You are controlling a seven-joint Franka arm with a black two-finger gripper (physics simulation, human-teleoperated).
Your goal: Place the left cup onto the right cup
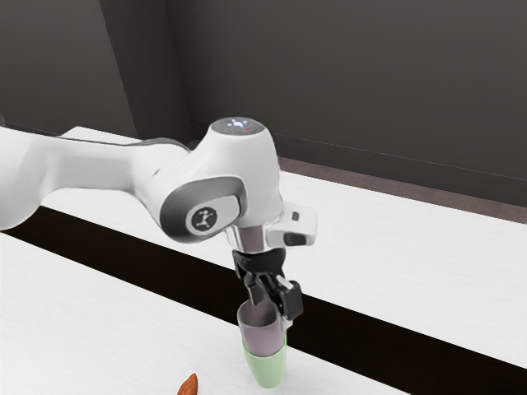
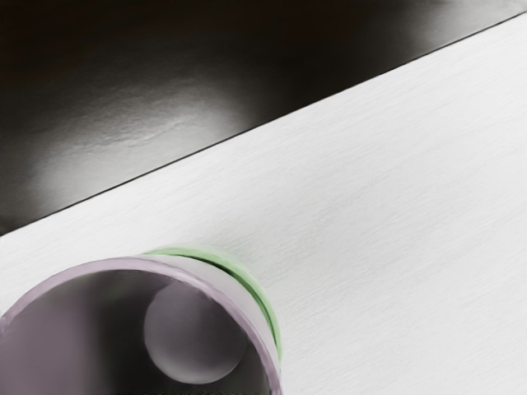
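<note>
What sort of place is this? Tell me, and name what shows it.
Probably a bare simulated test room: a white table crossed by a black band, plain dark grey walls, and a purple cup nested in a green cup.

Soft even light, bright white bench [image 1: 428, 271], dim backdrop [image 1: 370, 74], hazy glare on the dark strip [image 2: 165, 123] beyond the gripper [image 1: 270, 306], purple cup [image 1: 262, 332] shaded inside

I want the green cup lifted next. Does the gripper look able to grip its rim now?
Probably not: the purple cup sits nested in the green cup, filling its mouth; the gripper, at the purple cup's top, meets that one first.
</note>
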